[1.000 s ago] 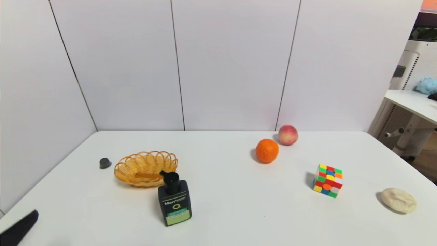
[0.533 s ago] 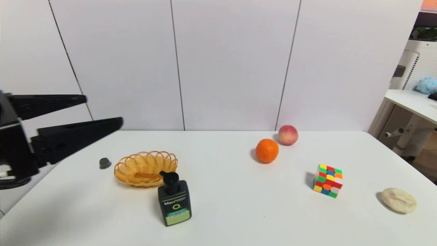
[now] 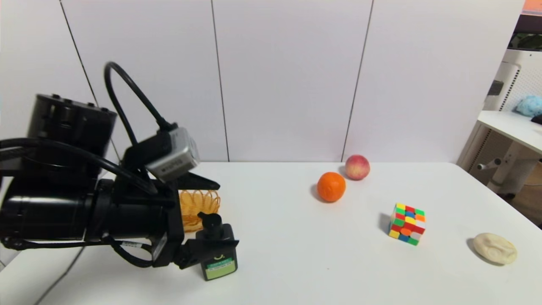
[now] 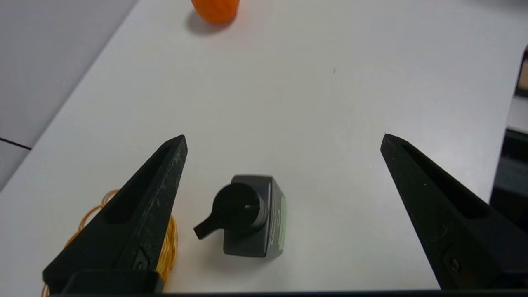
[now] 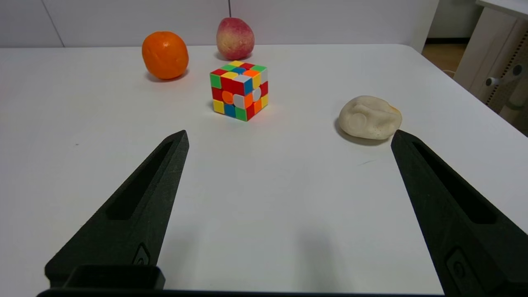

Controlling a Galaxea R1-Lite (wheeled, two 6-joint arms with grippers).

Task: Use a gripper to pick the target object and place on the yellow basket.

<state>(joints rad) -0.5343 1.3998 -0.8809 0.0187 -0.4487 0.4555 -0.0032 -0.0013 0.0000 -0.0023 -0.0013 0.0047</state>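
1. My left gripper (image 4: pixel 284 138) hangs over the bottle (image 4: pixel 252 220), fingers wide apart, nothing held. From the wrist view the bottle stands between them, nearer one finger (image 4: pixel 140 206) than the other.
2. Bottle is upright on the table (image 3: pixel 296 254), just in front of the basket (image 3: pixel 199 203); in the head view my arm hides most of the basket.
3. My right gripper (image 5: pixel 288 138) is parked low over the table near the cube (image 5: pixel 239 90) and a pale lump (image 5: pixel 370 117), fingers apart, empty.
4. Risk: off-centre close. The near finger would likely hit first and shove or tip the bottle, since it looks tall on a small base.
5. Risk: the pump nozzle (image 4: pixel 205 229) sticks out toward the basket-side finger. Catching it could twist the bottle instead of gripping the body.
6. Risk: that same finger sits over the basket rim in the wrist view. Dropping straight down may snag the wicker and drag the basket.
7. Risk: the bottle sides look smooth, so a grip high up near the pump could slip on lift.
8. Risk at placing: the basket looks shallow, so an upright bottle could topple out.
9. Orange (image 3: pixel 331 186) and peach (image 3: pixel 357 167) are well away from the bottle and basket, no concern.
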